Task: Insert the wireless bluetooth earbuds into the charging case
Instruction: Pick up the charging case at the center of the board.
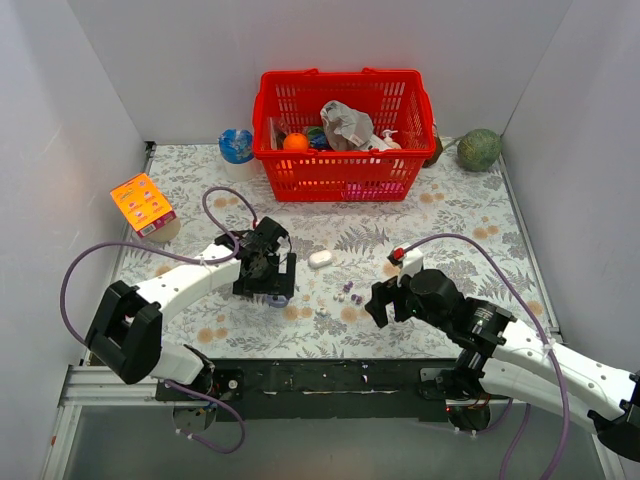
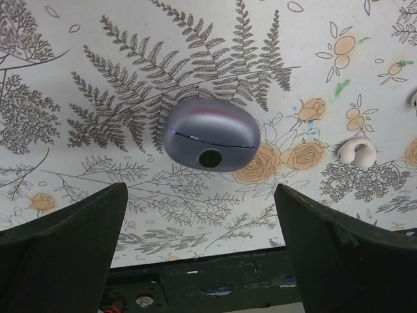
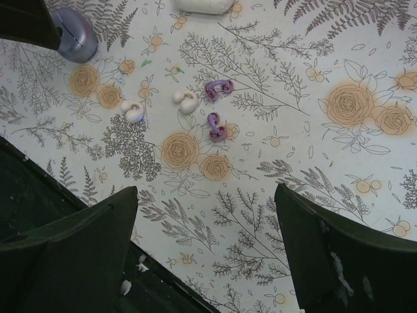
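The white charging case [image 1: 320,259] lies shut on the flowered mat; its edge shows at the top of the right wrist view [image 3: 202,5]. A second, bluish-purple pebble-like case [image 2: 212,135] lies shut just beyond my left gripper [image 2: 201,195], which is open and empty above it [image 1: 270,285]. Two purplish earbuds [image 3: 219,88] [image 3: 215,127] and two whitish earbuds [image 3: 186,101] [image 3: 132,111] lie loose on the mat between the arms [image 1: 350,292]. One whitish bud shows in the left wrist view [image 2: 356,151]. My right gripper [image 3: 207,195] is open and empty, near the buds [image 1: 378,303].
A red basket [image 1: 345,180] holding several items stands at the back. A blue-white cup [image 1: 237,145] is to its left and a green ball-like object [image 1: 480,150] to its right. An orange box [image 1: 143,205] sits at the left. The black front rail [image 1: 330,378] borders the mat.
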Available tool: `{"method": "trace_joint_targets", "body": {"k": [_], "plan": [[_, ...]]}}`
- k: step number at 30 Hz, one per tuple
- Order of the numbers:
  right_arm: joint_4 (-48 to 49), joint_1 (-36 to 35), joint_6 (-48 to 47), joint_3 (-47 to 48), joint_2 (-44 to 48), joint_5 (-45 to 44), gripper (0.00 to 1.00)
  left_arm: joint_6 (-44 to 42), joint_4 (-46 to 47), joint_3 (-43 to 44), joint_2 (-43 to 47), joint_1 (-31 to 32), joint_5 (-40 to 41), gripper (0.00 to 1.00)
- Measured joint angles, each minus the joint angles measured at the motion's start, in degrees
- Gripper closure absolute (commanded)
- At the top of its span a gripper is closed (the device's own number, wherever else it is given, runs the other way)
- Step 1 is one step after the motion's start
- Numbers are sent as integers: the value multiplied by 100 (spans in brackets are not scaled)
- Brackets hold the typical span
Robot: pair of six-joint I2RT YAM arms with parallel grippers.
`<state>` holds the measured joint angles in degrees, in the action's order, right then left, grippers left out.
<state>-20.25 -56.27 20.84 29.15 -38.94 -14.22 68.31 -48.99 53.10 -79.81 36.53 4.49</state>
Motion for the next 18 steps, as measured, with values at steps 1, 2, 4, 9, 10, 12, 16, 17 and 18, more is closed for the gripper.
{"method": "trace_joint_targets", "body": {"k": [1, 2, 4, 9, 10, 12, 16, 17, 18], "plan": [[-13, 0, 0, 0, 22, 17, 7, -26, 48, 0, -37, 0, -31, 2], [-26, 0, 2, 0, 35, 44, 7, -61, 105, 0, -74, 0, -70, 2], [-37, 0, 4, 0, 44, 83, 7, -122, 208, 0, -170, 4, -129, 2], [-46, 0, 4, 0, 72, 116, 7, -348, 472, -2, -339, 11, -223, 2], [-46, 0, 4, 0, 72, 127, 7, -396, 511, -4, -341, 13, -225, 3], [-46, 0, 4, 0, 72, 136, 7, -487, 603, -4, -341, 15, -229, 4], [-46, 0, 7, 0, 72, 155, 7, -597, 728, -4, -411, 35, -223, 7], [-46, 0, 7, 0, 72, 160, 7, -612, 743, -4, -476, 37, -210, 7], [-46, 0, 7, 0, 72, 160, 7, -625, 750, -4, -560, 37, -195, 7]]}}
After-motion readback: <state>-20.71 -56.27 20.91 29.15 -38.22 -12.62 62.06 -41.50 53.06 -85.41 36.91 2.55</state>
